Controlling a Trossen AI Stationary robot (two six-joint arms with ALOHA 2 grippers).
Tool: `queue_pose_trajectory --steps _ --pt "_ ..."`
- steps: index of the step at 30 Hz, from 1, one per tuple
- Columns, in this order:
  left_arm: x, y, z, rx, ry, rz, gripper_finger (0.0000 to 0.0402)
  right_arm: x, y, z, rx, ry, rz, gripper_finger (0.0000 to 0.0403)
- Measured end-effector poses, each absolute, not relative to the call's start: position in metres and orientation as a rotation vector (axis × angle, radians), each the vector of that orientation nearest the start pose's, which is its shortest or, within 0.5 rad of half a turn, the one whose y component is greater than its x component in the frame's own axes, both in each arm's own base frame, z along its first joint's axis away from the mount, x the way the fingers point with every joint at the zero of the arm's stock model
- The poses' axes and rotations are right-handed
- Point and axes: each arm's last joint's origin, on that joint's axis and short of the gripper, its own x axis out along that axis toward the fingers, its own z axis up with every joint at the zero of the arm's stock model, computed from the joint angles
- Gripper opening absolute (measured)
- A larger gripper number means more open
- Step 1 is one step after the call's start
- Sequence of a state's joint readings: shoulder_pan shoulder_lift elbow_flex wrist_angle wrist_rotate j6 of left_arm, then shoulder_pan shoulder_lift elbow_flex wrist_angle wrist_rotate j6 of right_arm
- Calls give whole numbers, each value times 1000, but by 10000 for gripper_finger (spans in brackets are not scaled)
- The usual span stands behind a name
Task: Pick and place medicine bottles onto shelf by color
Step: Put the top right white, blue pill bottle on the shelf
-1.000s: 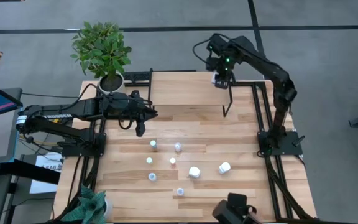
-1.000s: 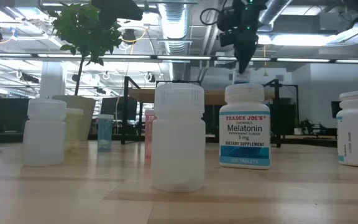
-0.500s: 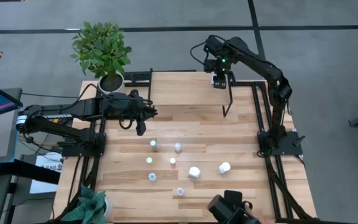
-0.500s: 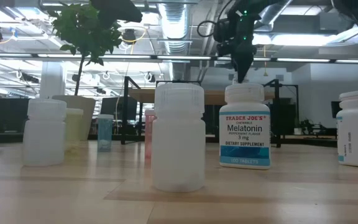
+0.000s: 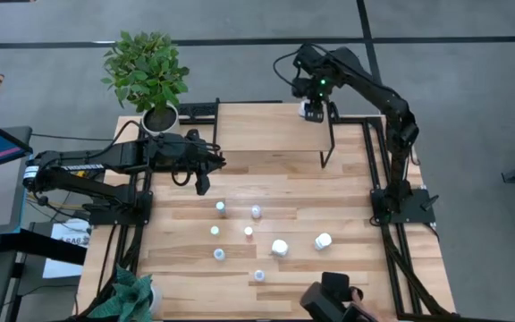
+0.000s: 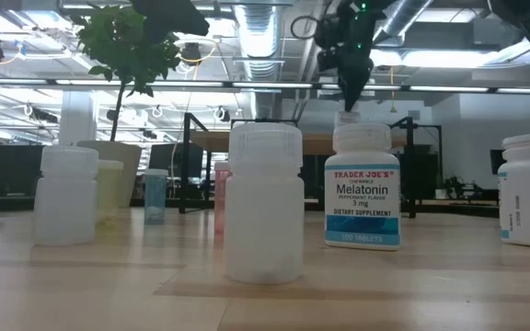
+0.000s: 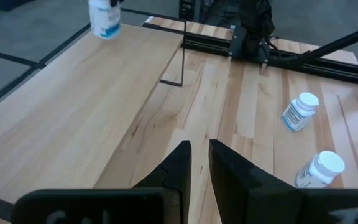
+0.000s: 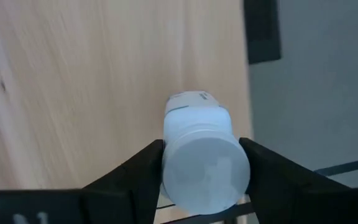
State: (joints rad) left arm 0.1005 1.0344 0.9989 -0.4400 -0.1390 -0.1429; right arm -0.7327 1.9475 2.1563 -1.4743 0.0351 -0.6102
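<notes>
Right claw [image 5: 310, 110], pinching a white bottle [image 8: 202, 158], has moved over the shelf [image 5: 266, 134], nearing placement.

The wooden tabletop [image 5: 266, 170] is carrying the shelf [image 5: 275, 134] along its far edge, where the light wood top is sitting on thin black legs. Six thin vials are standing in a loose cluster on the near half: one [image 5: 221, 208], a second [image 5: 256, 212], a third [image 5: 214, 231], a fourth [image 5: 249, 232], a fifth [image 5: 218, 255] and a sixth [image 5: 259, 275]. Two stubby white bottles [image 5: 279, 248] [image 5: 322, 241] are standing beside them toward the right.
</notes>
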Motion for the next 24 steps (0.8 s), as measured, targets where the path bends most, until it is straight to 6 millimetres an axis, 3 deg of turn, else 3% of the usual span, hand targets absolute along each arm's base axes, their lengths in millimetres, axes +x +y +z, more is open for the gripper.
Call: queue_pose_trajectory --steps 6,15,24 --pt "216 26 338 -131 459 269 43 278 -244 383 -100 1301 -271 228" --pt "216 26 337 -133 463 269 43 278 -244 369 -55 1355 -240 228" --pt "215 26 335 -133 487 270 43 278 -245 369 -47 1352 -248 236"
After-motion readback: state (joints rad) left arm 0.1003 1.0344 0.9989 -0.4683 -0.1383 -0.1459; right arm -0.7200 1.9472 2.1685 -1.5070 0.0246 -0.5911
